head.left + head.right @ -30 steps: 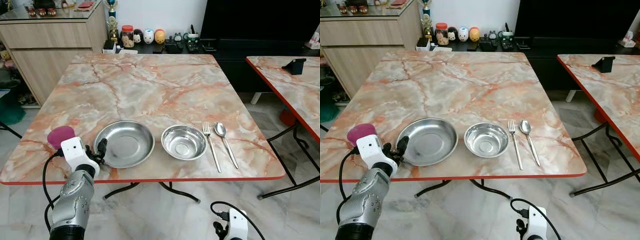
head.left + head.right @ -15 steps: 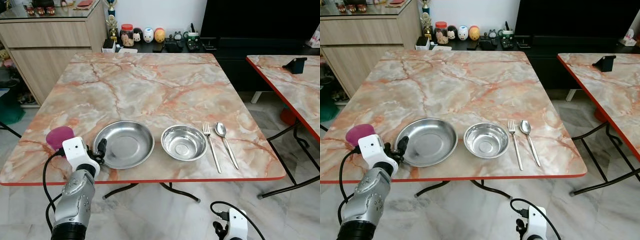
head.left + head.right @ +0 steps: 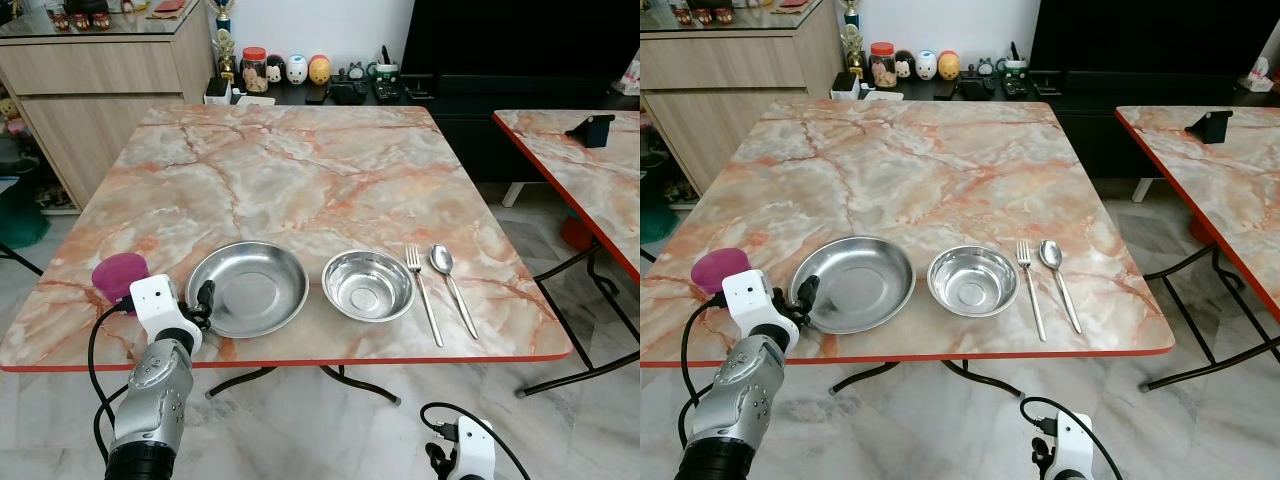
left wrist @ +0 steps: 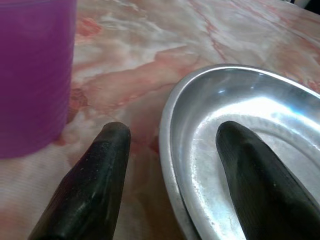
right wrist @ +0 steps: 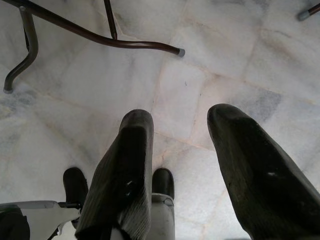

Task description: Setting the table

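Note:
A steel plate (image 3: 248,288) lies near the front edge of the marble table (image 3: 290,170), with a steel bowl (image 3: 367,285) to its right, then a fork (image 3: 421,291) and a spoon (image 3: 449,284). A purple cup (image 3: 118,274) stands at the plate's left. My left gripper (image 3: 203,304) is open at the plate's left rim; in the left wrist view one finger (image 4: 260,190) is over the plate (image 4: 260,125) and the other finger (image 4: 95,180) is outside it, beside the cup (image 4: 35,75). My right gripper (image 5: 175,150) hangs open above the floor.
A wooden sideboard (image 3: 100,90) stands at the back left, and a dark TV bench with jars and figurines (image 3: 300,72) runs behind the table. A second marble table (image 3: 590,170) is at the right. The table's metal legs (image 5: 95,37) cross the tiled floor.
My left gripper has shifted slightly to the right, staying at the plate's left rim. The cup, plate, bowl and cutlery have not moved.

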